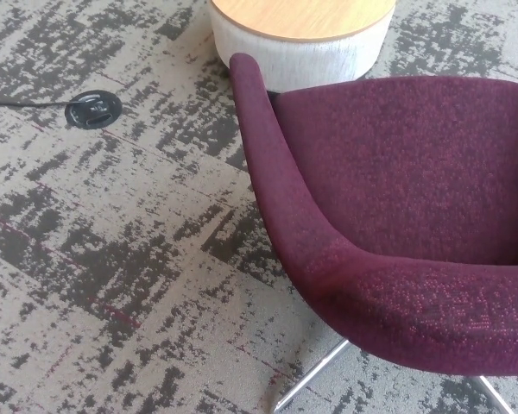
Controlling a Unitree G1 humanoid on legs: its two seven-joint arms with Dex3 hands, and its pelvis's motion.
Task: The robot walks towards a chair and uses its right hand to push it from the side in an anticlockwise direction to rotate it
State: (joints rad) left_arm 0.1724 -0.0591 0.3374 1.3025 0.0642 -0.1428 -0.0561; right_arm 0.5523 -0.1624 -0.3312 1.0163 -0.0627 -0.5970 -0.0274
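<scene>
1. Head view looks down on a dark purple upholstered chair [397, 216] filling the right half of the picture, its curved shell running from top centre down to the lower right.
2. Two shiny metal legs [311, 378] show beneath the chair at the bottom edge.
3. A round table [302, 34] with a wooden top and pale ribbed side stands just behind the chair's upper edge, very close to it; whether they touch cannot be told.
4. A round black floor socket [93, 109] sits in the grey patterned carpet [112, 259], well apart from the chair, with a thin cable leading off left.
5. Neither robot hand appears, so the state of the fingers cannot be told.
</scene>
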